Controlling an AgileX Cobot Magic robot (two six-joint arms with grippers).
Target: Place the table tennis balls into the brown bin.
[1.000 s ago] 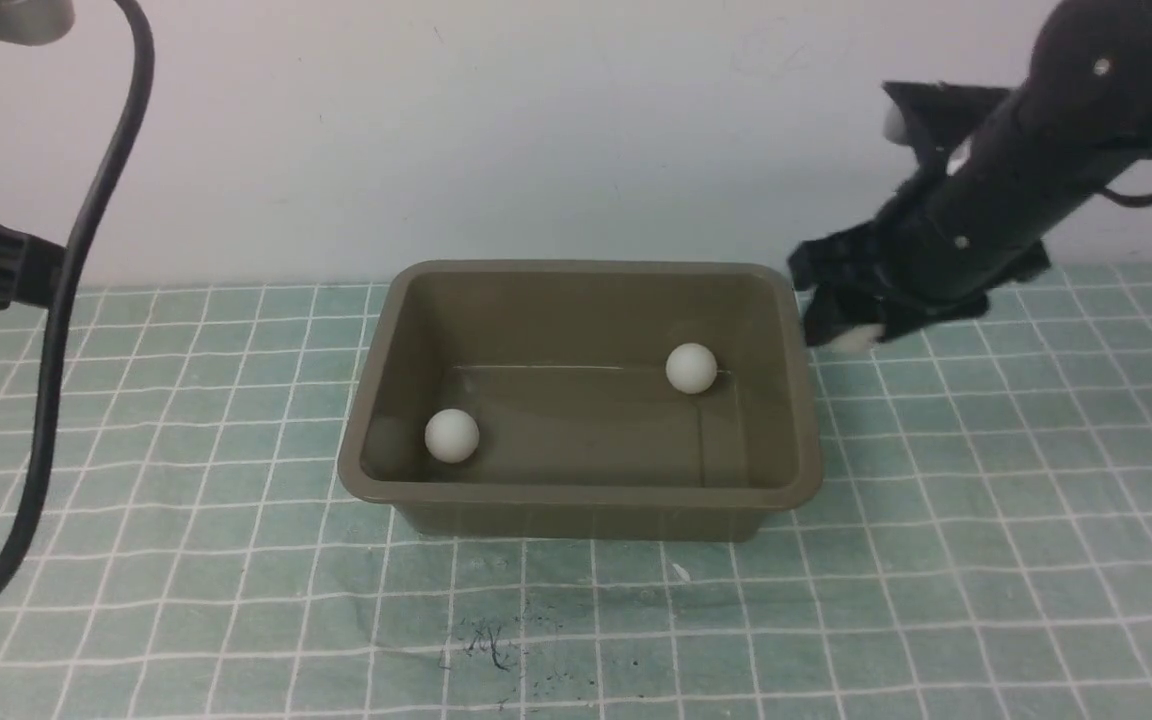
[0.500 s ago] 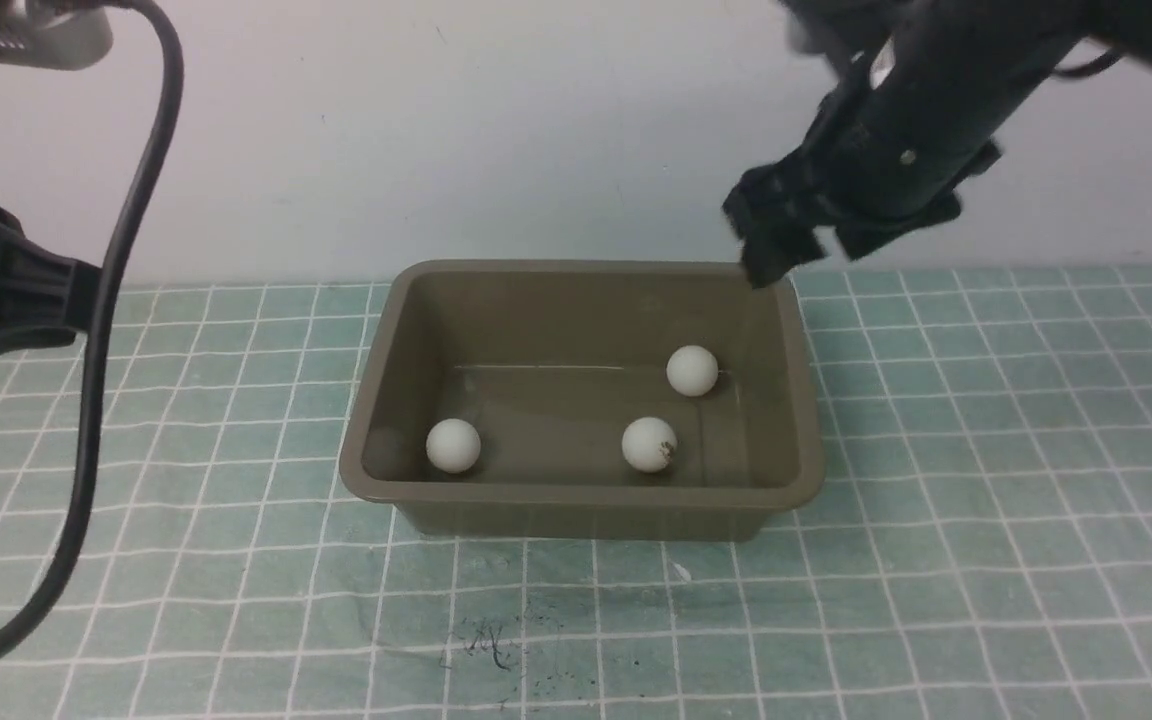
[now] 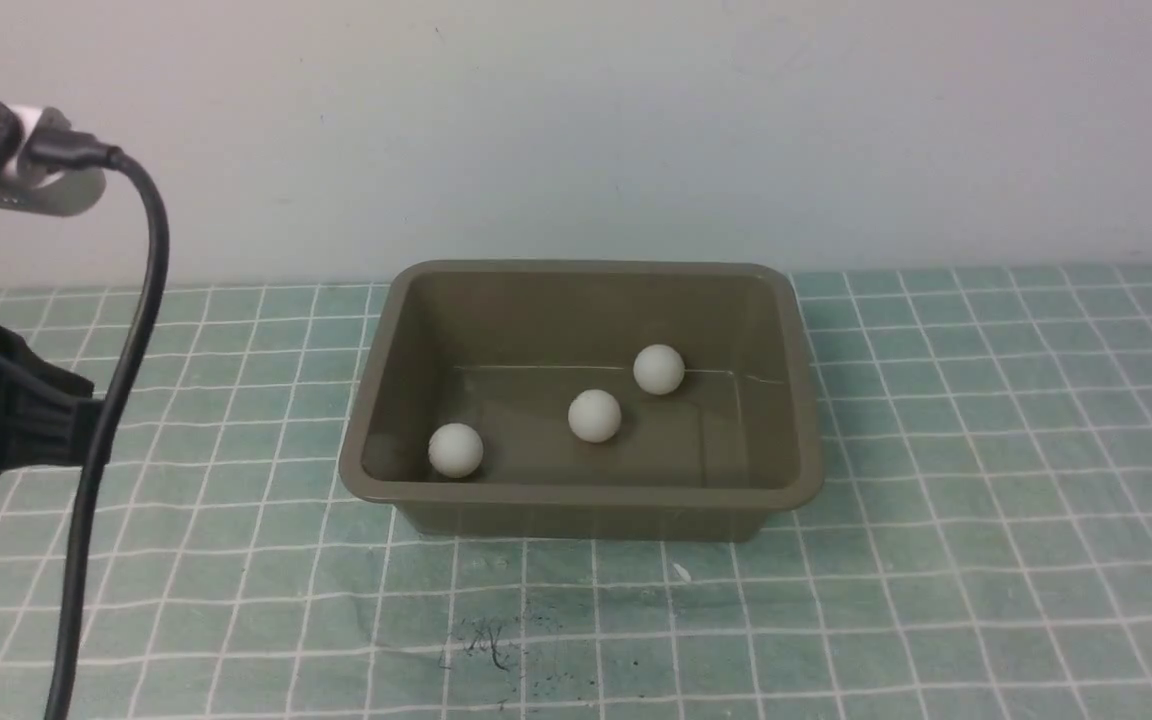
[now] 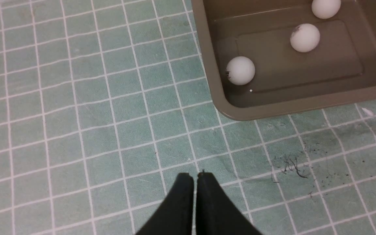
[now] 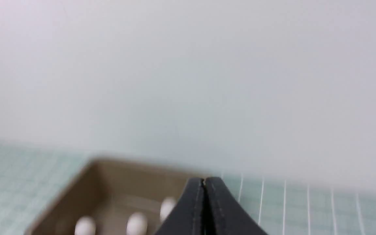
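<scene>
Gone from the front view since a moment ago, the right gripper [image 5: 203, 182] has its jaws pressed together, empty, raised above the brown bin [image 3: 586, 497]. The left gripper [image 4: 195, 176], likewise closed and empty, hangs over the green grid mat [image 4: 77, 98] near the bin's corner. All three table tennis balls [image 3: 595, 415] lie apart inside the bin.

Shallow olive-brown plastic bin [image 3: 576, 515]: open top may be reached freely from above and from the right; the left approach is clear too, the thick black cable [image 3: 139, 320] being the left arm's own.

Third ball [image 3: 595, 415] newly inside bin [image 3: 576, 497]
</scene>
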